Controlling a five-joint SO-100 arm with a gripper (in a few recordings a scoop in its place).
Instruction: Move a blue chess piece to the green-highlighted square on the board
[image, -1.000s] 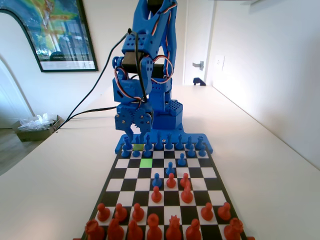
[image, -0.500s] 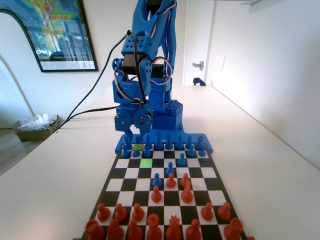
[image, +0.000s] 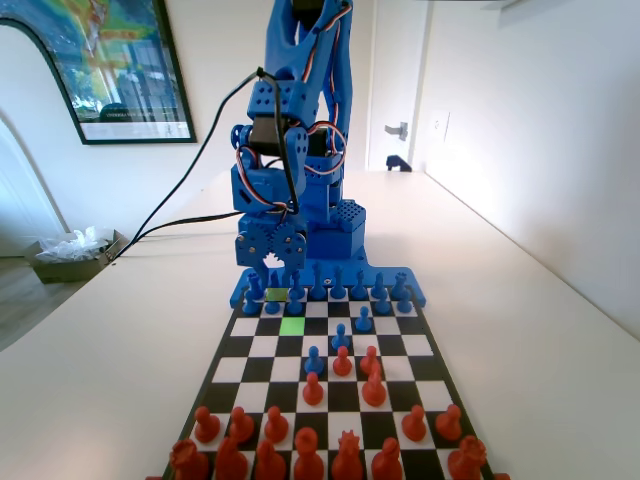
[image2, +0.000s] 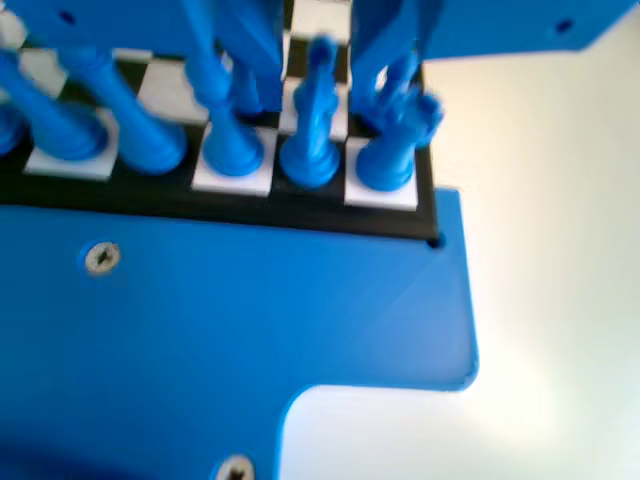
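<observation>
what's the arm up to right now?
The blue arm has its pincer low over the blue back rows at the far end of the board, near the duller yellow-green square. The green-highlighted square just in front is empty. In the wrist view the jaws hang among blurred blue pieces; whether they grip a pawn can't be told. Red pieces sit at the near end.
</observation>
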